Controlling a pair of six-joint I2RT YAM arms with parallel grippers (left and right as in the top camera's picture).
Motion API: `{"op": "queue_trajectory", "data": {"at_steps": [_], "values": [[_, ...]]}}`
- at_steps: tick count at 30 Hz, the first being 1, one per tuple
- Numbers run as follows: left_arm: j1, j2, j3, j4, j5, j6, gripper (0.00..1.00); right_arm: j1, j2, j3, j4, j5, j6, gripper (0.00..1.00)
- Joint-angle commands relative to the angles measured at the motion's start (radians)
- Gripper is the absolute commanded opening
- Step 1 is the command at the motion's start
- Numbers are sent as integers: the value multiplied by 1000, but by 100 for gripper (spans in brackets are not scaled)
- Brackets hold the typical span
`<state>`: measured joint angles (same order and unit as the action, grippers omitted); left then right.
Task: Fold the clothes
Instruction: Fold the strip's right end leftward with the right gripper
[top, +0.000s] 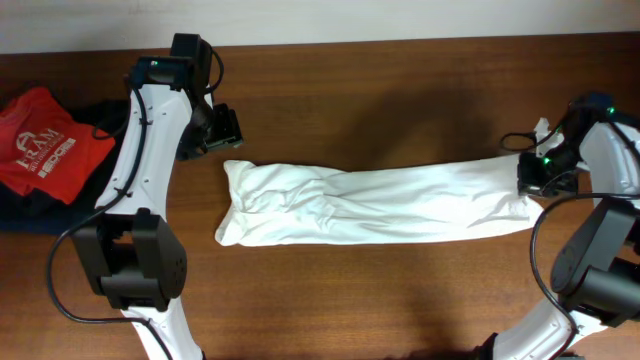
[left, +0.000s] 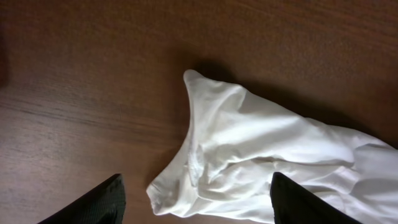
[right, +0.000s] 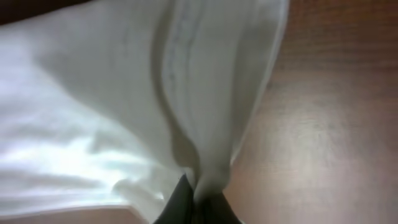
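Observation:
The white T-shirt (top: 370, 205) lies as a long wrinkled band across the middle of the table. My right gripper (top: 533, 176) is shut on its right end; in the right wrist view the cloth (right: 124, 93) bunches up between the shut fingers (right: 199, 199). My left gripper (top: 222, 128) is open and empty, just above and left of the shirt's left end. In the left wrist view that end (left: 249, 155) lies on the wood between the two dark fingertips (left: 196, 205). The green-and-dark print is not in view.
A red shirt with white lettering (top: 45, 140) lies on a dark garment (top: 25, 205) at the left table edge. The brown wooden table (top: 380, 300) shows bare in front of the white shirt. A white wall runs along the far edge.

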<state>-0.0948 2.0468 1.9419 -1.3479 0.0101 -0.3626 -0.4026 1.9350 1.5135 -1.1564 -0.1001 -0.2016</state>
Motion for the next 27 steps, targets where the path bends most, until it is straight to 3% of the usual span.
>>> {"op": "queue_trajectory", "data": {"at_steps": [1,4,12,23,24,26,27], "values": [[-3,-11,2,0,-10,1,74,94,-2,50,-37,-77,17,4],[-3,-11,2,0,-7,1,74,234,-2,50,-41,-177,61,4],[-3,-11,0,-6,-6,1,74,553,9,40,-41,-184,135,4],[-3,-11,-2,-9,-7,1,74,671,41,40,-17,-182,166,4],[-3,-11,-2,-8,-7,1,74,681,41,40,-6,-182,166,17],[-3,-11,-2,-11,-7,1,74,699,41,40,10,-219,166,59],[-3,-11,-2,-11,-7,1,74,699,41,40,24,-237,166,61]]}}
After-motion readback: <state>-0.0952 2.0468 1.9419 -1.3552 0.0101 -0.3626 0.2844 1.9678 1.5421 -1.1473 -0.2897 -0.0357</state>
